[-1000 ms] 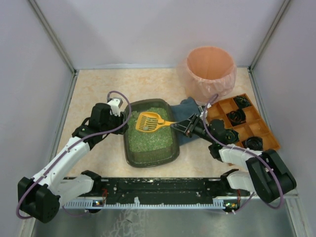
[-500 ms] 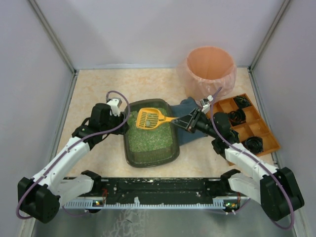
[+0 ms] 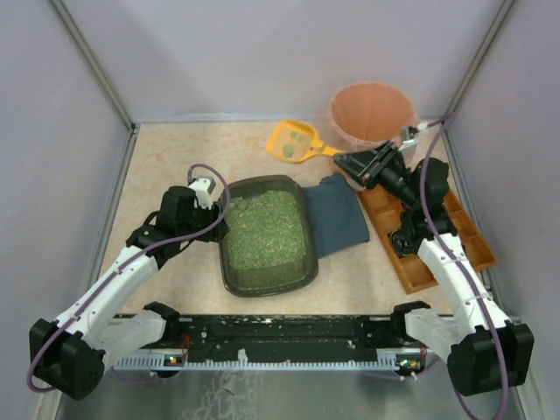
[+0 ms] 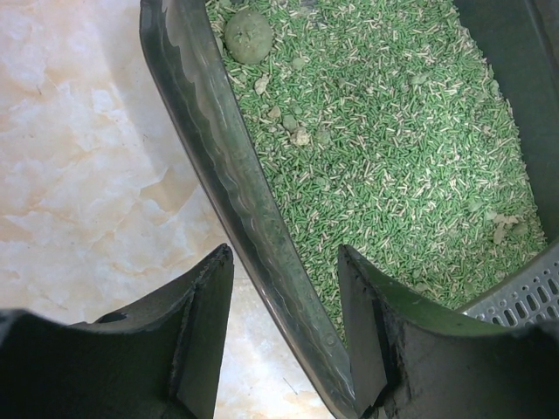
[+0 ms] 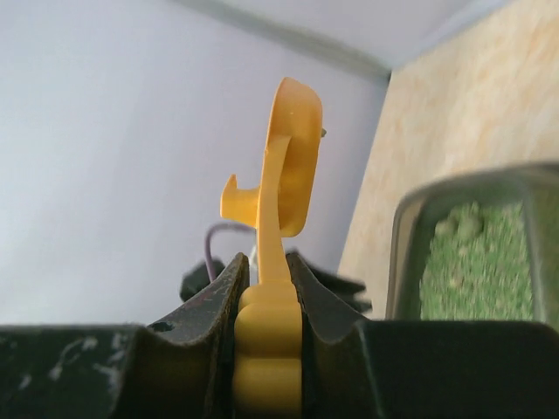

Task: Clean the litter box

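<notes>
The litter box [image 3: 266, 288], a dark tray of green litter, sits mid-table. A grey-green clump [image 4: 248, 35] lies in its far corner. My left gripper [image 3: 215, 224] [image 4: 284, 257] is open astride the box's left rim [image 4: 218, 148], with one finger over the table and the other over the litter. A gap shows between the rim and the outer finger. My right gripper [image 3: 354, 161] [image 5: 266, 262] is shut on the handle of a yellow scoop [image 3: 293, 142] [image 5: 293, 157]. The scoop is held in the air left of the pink-lined bin [image 3: 372, 112], with greenish clumps in it.
A blue cloth [image 3: 338, 216] lies against the box's right side. An orange compartmented tray [image 3: 411, 267] sits at the right, partly under my right arm. Grey walls close in the left, right and back sides.
My right arm has lifted the scoop out of the litter box and swung it back and right, next to the bin. My left jaws have widened a little around the rim.
</notes>
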